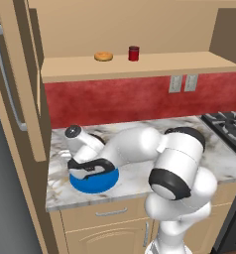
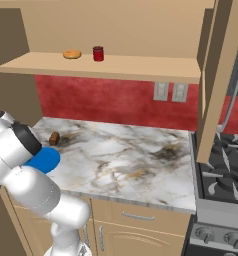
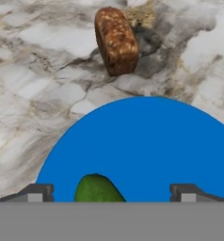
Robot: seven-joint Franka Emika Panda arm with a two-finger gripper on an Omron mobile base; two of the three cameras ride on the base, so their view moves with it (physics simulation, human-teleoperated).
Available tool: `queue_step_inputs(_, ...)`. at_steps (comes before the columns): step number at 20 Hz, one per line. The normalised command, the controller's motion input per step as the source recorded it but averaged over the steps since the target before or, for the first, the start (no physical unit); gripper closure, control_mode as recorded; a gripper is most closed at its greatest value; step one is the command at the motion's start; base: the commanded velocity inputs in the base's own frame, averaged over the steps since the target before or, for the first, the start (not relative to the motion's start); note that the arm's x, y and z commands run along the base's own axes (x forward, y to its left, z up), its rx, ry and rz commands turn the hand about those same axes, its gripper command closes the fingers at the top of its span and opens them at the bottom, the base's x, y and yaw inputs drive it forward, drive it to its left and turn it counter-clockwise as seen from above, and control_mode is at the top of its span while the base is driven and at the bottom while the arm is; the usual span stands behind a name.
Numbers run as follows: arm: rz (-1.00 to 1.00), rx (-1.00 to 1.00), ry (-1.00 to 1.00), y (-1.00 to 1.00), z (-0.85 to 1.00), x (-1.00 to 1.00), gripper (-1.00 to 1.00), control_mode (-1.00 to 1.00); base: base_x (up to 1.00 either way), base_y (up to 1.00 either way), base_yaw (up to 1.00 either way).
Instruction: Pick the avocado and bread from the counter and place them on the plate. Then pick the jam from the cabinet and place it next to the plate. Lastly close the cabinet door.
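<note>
The blue plate (image 3: 151,146) lies on the marble counter (image 2: 131,155), and the green avocado (image 3: 97,189) rests on its left part. My gripper (image 3: 112,193) hangs low over the plate, open, its fingertips (image 3: 38,192) wide apart on either side of the avocado and clear of it. The dark brown bread (image 3: 116,41) lies on the counter just beyond the plate's rim, also seen as the bread (image 2: 54,138) next to the plate (image 2: 45,160). The red jam (image 1: 134,53) stands on the open cabinet's shelf (image 1: 140,67). The cabinet door (image 1: 21,74) stands open at the left.
An orange-tan ring pastry (image 1: 103,56) lies beside the jam on the shelf. A second open door (image 2: 218,75) hangs at the right, above a black stove (image 2: 226,175). Wall outlets (image 2: 170,91) sit on the red backsplash. My arm (image 1: 140,144) reaches across the counter's left half.
</note>
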Motion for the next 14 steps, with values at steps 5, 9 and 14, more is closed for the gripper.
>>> queue_step_inputs(5,0.0,0.05,0.0,-0.23,0.31,0.07,-1.0,-1.0,0.0,0.0,0.0)
queue_step_inputs(9,0.0,0.04,0.0,-0.25,0.24,0.11,-1.0,-1.0,0.0,0.0,0.0)
queue_step_inputs(14,0.01,0.0,0.0,-0.22,0.02,0.27,-1.0,-1.0,0.0,0.0,0.0)
